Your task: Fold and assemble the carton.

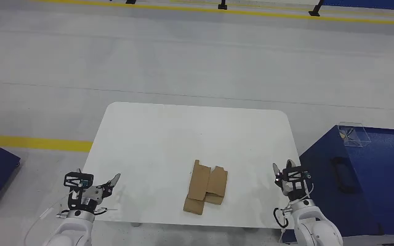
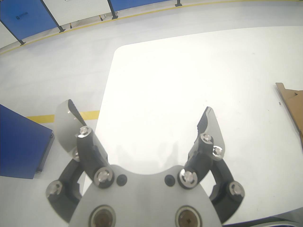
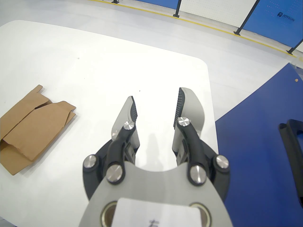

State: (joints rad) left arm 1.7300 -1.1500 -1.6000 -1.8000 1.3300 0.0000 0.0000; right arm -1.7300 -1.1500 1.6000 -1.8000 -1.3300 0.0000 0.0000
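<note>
At the near right corner of the worktop (image 1: 184,135), the right pincer (image 3: 156,95) hangs with its jaws parted and nothing between them. Inward from it, toward the robot's left, lies the flattened carton (image 3: 33,128), well apart from the fingertips. It rests flat on the worktop close to the near edge, a little right of the middle.

Its long axis runs roughly away from the robot, leaning slightly, so one long side edge faces each arm. The left pincer (image 2: 139,109) sits at the near left corner, jaws spread wider and also empty, with the carton (image 2: 293,105) farther off on its inner side.

The right arm looks the nearer of the two. A sideways reach inward from that arm would probably meet the carton's long edge first.
</note>
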